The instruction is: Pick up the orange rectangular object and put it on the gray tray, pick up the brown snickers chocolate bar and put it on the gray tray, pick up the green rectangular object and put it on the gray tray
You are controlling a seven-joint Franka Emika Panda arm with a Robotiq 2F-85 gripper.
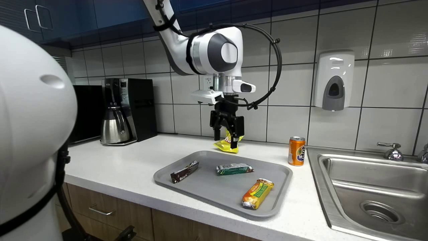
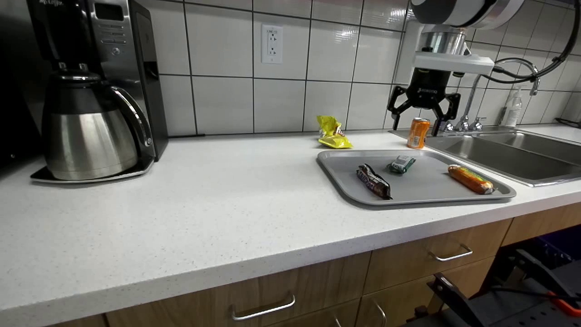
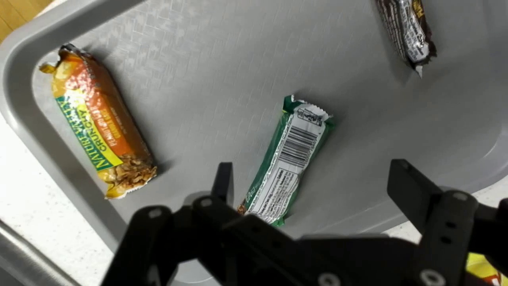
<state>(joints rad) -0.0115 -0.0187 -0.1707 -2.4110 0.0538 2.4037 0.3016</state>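
All three bars lie on the gray tray (image 1: 214, 189): the green bar (image 1: 234, 169) in the middle stretch, the orange bar (image 1: 258, 193) just beside the rim at the end nearer the sink (image 1: 326, 190), the brown bar (image 1: 184, 172) toward the opposite end. The jaws hang above, pointing down, spread apart with nothing in them. To my eye the placing is done, and what remains is to take the arm (image 1: 204, 55) away.

That's the bit I'd watch. Seen from the wrist, the green bar shows between the spread jaws, and its near end slips behind their dark frame, so a dip instead of a rise could press down on it or drag it askew. A low sideways swing worries me more: the yellow bag (image 2: 333, 134) sits behind the tray, and the orange can (image 1: 297, 151) stands near its far corner, on the table (image 1: 110, 160), where one bump might tip it. The tray also rests near the table's front edge; a hard shove could push a corner out over it, with the orange bar likeliest to ride up the rim.
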